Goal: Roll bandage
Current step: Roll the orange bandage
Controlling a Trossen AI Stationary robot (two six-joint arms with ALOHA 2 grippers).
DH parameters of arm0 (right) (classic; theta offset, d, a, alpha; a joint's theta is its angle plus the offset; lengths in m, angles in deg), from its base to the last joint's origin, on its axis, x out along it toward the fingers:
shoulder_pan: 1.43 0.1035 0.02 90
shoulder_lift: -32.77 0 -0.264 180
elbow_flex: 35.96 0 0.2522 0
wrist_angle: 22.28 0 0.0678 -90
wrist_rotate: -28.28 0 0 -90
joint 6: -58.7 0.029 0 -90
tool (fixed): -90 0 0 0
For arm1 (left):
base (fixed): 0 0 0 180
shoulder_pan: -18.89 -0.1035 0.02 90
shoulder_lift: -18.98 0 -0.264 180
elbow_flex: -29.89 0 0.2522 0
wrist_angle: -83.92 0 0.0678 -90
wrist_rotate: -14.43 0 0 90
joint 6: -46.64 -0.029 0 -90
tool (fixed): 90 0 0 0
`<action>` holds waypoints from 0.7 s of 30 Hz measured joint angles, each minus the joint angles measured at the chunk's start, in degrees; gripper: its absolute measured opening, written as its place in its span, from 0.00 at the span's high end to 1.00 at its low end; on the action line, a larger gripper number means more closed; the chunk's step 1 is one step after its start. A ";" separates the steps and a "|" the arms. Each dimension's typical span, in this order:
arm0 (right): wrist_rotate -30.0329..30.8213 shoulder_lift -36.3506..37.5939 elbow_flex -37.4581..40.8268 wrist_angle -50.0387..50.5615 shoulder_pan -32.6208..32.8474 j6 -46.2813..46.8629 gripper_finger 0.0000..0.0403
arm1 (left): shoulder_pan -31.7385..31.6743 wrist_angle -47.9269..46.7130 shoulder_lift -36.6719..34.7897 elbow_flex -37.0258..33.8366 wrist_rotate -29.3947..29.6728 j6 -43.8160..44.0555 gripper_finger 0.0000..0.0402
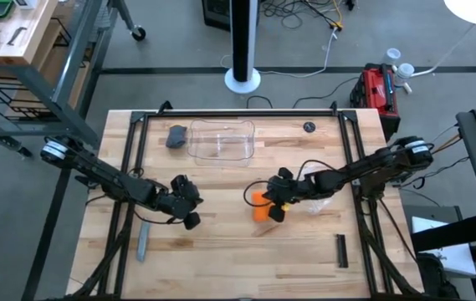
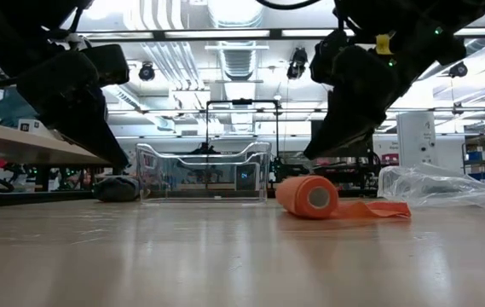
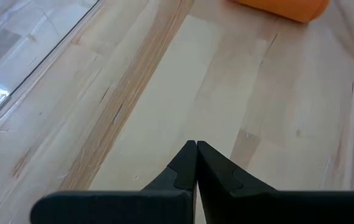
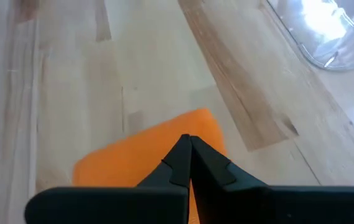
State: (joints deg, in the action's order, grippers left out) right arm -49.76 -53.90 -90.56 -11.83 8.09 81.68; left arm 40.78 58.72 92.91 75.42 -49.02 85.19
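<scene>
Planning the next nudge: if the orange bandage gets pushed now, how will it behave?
The bandage lies as a round roll on its side, so it would probably roll. Its loose tail lies flat on the table, so it looks floppy and could unwind.

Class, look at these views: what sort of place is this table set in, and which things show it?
Probably a robotics lab or workshop: a wooden table with two arms mounted, cables trailing over the concrete floor, a red toolbox alongside, and strip lights and ducting overhead.
</scene>
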 joint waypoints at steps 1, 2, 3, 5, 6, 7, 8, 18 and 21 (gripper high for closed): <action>-0.27 -0.06 0.00 0.08 0.00 -0.04 1.00 | 0.00 -0.06 0.00 0.00 0.00 -0.05 1.00; -0.36 -0.11 0.00 0.02 0.00 -0.03 1.00 | 0.00 -0.05 0.00 0.00 0.00 -0.15 1.00; -0.40 -0.11 0.00 -0.01 0.02 0.00 1.00 | 0.00 -0.04 0.00 0.00 0.01 -0.30 1.00; -0.38 -0.11 0.00 0.08 -0.02 0.00 1.00 | 0.00 -0.05 0.00 0.00 0.01 -0.35 1.00; -0.36 -0.11 0.00 0.03 -0.02 0.00 1.00 | 0.00 -0.09 0.01 0.00 0.02 -0.35 1.00; -0.36 -0.11 0.00 -0.03 -0.02 0.00 1.00 | 0.00 -0.05 0.00 0.00 0.02 -0.35 1.00; -0.36 -0.11 0.00 -0.09 -0.02 0.02 1.00 | 0.00 0.00 0.00 0.00 0.02 -0.35 1.00; -0.38 -0.50 -0.02 0.45 -0.02 1.95 1.00 | -1.10 11.39 0.00 0.00 1.97 -6.92 1.00; -1.55 -0.66 -1.13 1.79 -0.02 1.95 1.00 | -2.33 15.14 0.00 0.94 1.11 -11.41 1.00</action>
State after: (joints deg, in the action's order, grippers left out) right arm -51.32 -54.56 -91.69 -10.04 8.07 83.63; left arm 38.45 73.86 92.91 76.36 -47.91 73.78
